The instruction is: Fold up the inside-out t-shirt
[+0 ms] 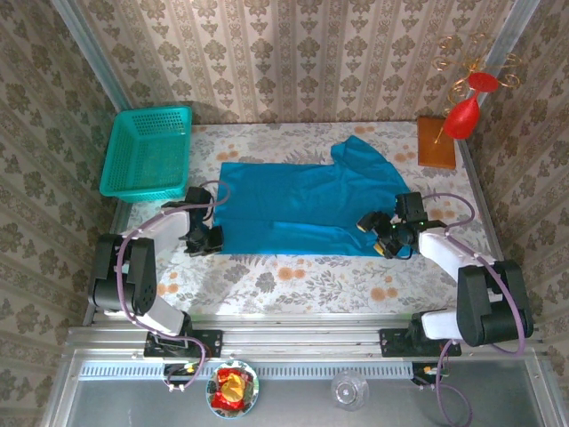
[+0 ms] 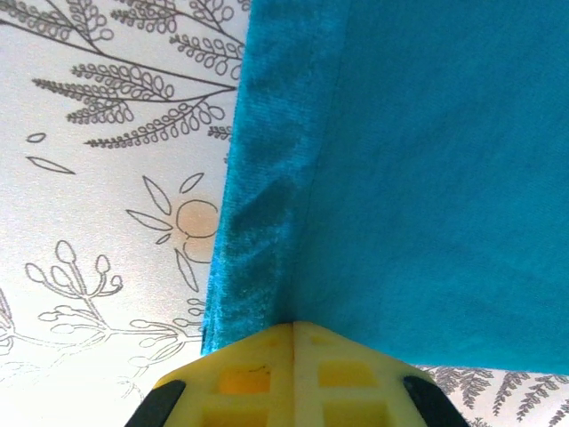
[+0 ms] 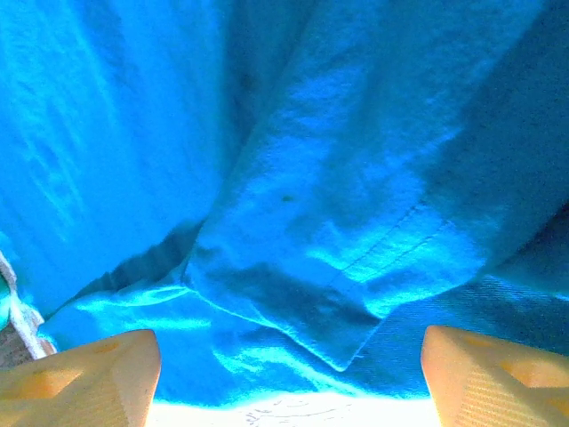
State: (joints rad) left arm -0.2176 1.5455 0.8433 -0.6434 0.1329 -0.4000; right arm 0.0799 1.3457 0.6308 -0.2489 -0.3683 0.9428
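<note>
The inside-out t-shirt lies spread flat across the middle of the table, plain blue-teal, with one sleeve sticking up at the far right. My left gripper sits at the shirt's near left corner. In the left wrist view its yellow fingers are pressed together, shut on the t-shirt's folded edge. My right gripper hovers over the near right corner. Its fingers stand wide apart, open, and a stitched corner of the t-shirt lies between them, just above the bare table.
A teal mesh basket stands at the far left corner. A wooden block with a red ornament sits at the far right. On the near shelf are a bowl of sweets and a glass.
</note>
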